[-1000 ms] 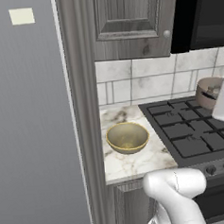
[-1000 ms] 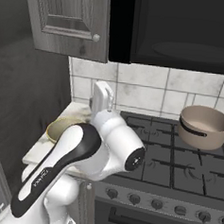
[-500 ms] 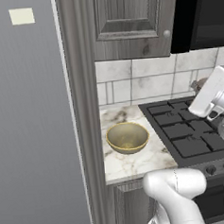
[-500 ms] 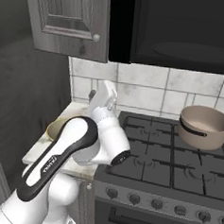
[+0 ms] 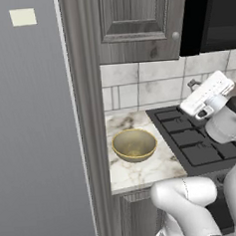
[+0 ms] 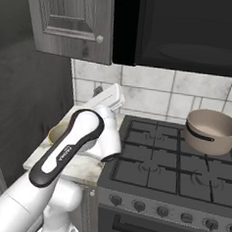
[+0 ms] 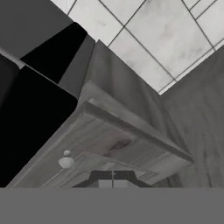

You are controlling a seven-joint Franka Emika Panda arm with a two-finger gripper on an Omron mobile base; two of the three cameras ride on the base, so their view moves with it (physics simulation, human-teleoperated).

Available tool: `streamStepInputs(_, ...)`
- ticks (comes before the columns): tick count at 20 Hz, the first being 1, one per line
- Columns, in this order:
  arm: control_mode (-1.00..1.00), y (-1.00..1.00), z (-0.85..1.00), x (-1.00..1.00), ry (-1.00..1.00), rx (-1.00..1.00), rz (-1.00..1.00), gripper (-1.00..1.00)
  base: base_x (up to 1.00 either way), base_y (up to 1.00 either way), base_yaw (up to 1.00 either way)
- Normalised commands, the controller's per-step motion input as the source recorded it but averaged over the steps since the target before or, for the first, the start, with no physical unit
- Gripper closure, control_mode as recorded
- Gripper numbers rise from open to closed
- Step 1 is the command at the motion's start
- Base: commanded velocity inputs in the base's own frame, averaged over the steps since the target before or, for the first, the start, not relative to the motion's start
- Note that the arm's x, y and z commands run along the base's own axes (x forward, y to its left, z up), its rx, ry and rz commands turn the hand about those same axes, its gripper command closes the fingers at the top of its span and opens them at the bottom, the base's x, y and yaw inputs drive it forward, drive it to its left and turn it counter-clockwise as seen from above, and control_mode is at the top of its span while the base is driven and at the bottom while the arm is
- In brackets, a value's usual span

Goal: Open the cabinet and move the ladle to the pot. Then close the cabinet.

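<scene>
Two base cameras frame a marble counter (image 5: 143, 170) beside a black gas stove (image 6: 173, 166). From the left, the dark grey wood-grain wall cabinet (image 5: 136, 24) hangs shut above the gripper (image 5: 191, 85), a golden-yellow bowl (image 5: 134, 145) below-left. From the right, the taupe-brown pot (image 6: 210, 132) sits far right of it. Through the hand camera, the fingertips (image 7: 101, 176) are pressed together, empty, under the cabinet's round metal knob (image 7: 66, 162).

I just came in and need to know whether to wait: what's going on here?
The robot arm has raised its hand over the stove, below the wall cabinet, jaws shut and holding nothing. The cabinet door is closed, its knob ahead in the hand view. The pot waits on a back burner, and a yellow bowl sits on the counter.
</scene>
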Motion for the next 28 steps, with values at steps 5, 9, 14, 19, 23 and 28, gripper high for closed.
streamStepInputs(5,-1.00,0.09,0.00,0.17,0.00,0.33,0.00,1.00,0.00,0.00,0.00)
streamStepInputs(9,-1.00,0.12,0.00,0.07,0.00,0.31,0.00,1.00,0.00,0.00,0.00)
streamStepInputs(14,-1.00,0.08,0.04,0.32,0.00,0.27,0.00,1.00,0.00,0.00,0.00)
streamStepInputs(19,-1.00,0.05,0.08,0.30,0.00,0.23,0.00,1.00,0.00,0.00,0.00)
streamStepInputs(23,-1.00,0.02,0.00,0.29,0.00,0.18,0.00,1.00,0.00,0.00,0.00)
streamStepInputs(28,-1.00,0.00,0.00,0.26,0.00,0.13,0.00,1.00,0.00,0.00,0.00)
